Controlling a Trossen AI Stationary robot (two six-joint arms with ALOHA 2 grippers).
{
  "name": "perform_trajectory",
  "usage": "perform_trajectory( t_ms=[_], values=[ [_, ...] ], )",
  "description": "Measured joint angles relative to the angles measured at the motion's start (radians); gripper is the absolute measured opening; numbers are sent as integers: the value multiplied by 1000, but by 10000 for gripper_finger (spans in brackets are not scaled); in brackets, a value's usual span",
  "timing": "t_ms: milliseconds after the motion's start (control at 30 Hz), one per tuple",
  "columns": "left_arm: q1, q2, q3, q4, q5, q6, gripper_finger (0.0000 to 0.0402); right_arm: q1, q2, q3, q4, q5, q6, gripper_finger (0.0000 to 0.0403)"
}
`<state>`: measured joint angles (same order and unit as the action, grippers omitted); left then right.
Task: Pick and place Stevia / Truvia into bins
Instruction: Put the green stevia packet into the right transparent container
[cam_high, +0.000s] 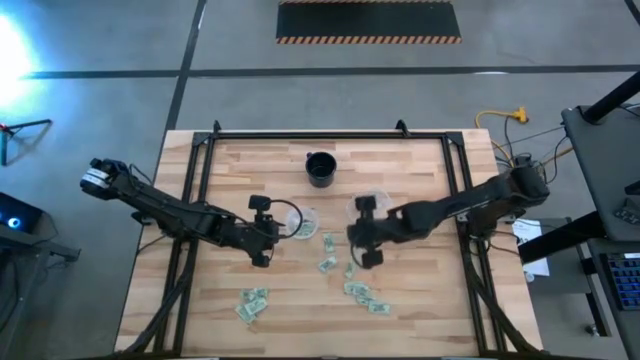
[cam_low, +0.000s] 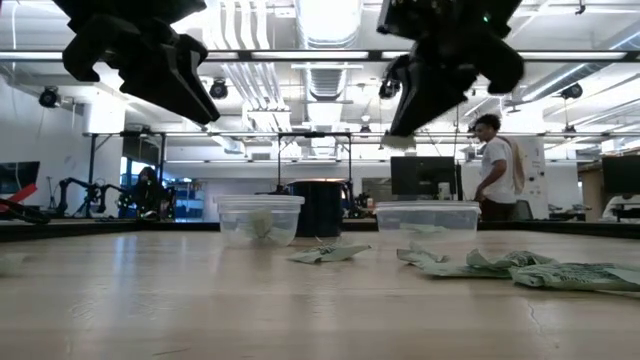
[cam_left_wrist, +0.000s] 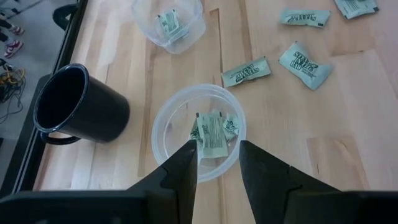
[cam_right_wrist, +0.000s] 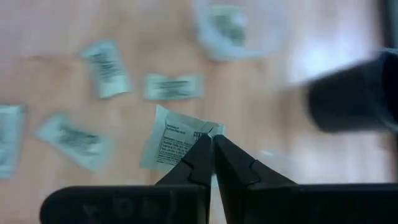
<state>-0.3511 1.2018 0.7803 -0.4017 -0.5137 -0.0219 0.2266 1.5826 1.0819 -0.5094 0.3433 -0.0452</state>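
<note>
Green and white Stevia packets lie loose on the wooden table, several near its front. Two clear cups stand mid-table: the left one and the right one. Both hold packets, as the left wrist view shows. My left gripper is open and empty, held above the table beside the left cup. My right gripper is shut on one packet, raised above the table near the right cup. My right gripper pinches the packet by one corner between its two fingertips. The packet is lifted clear of the table. It sticks out flat beyond the fingertips, above the loose packets.
A black cup stands behind the two clear cups, toward the far edge. A black metal frame runs along the table's far edge and sides. A person stands in the room beyond the table.
</note>
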Motion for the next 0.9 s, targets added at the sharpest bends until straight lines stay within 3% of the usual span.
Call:
perform_trajectory(
  t_ms=[133, 500, 700, 900],
  values=[
    [0, 0, 0, 1, 0, 0, 105, -59, -75, -15, -52, 73, 17, 8],
    [0, 0, 0, 2, 0, 2, 105, -257, -128, -170, 5, 78, 89, 8],
    [0, 0, 0, 1, 0, 9, 105, -317, -107, -260, 141, 12, 135, 8],
    [0, 0, 1, 3, 0, 10, 105, -326, -114, -284, 148, -15, 158, 24]
  ],
)
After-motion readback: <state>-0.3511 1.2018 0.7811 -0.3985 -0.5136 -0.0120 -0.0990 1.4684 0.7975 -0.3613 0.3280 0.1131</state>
